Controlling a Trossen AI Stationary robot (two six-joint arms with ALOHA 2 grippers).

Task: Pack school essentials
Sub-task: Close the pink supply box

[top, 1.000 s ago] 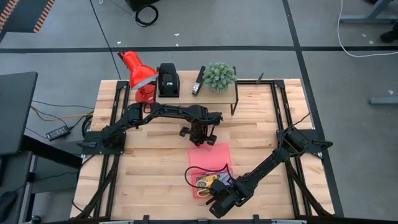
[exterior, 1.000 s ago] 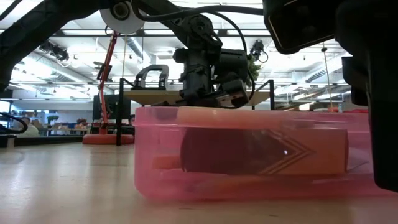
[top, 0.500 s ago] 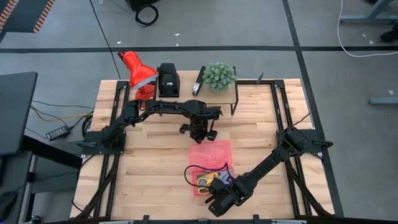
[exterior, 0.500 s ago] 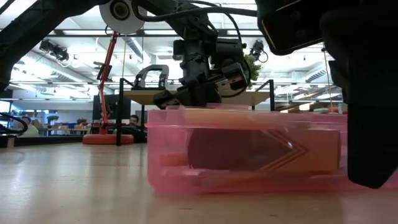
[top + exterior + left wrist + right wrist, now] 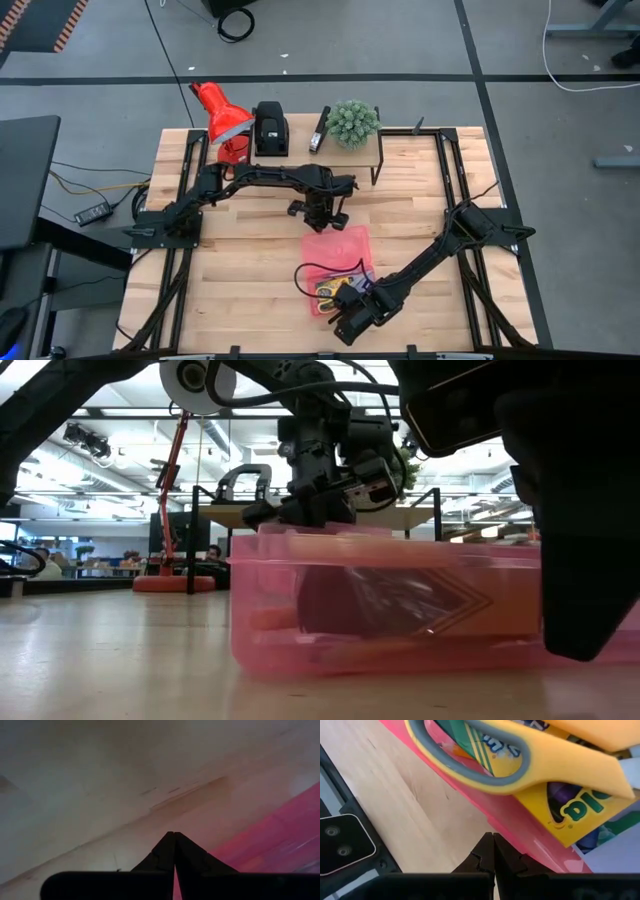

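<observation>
On the worktop sits a pink tray holding the crayon box with scissors on top. Left end effector, pinched shut and empty, hovers at its far edge; right end effector, also closed and empty, at its near edge

A: The high view looks straight down on the whole table. And the low one?

B: It looks level from the tabletop, very near the pink box. Both views share this box; both wrist views are close to it.
</observation>
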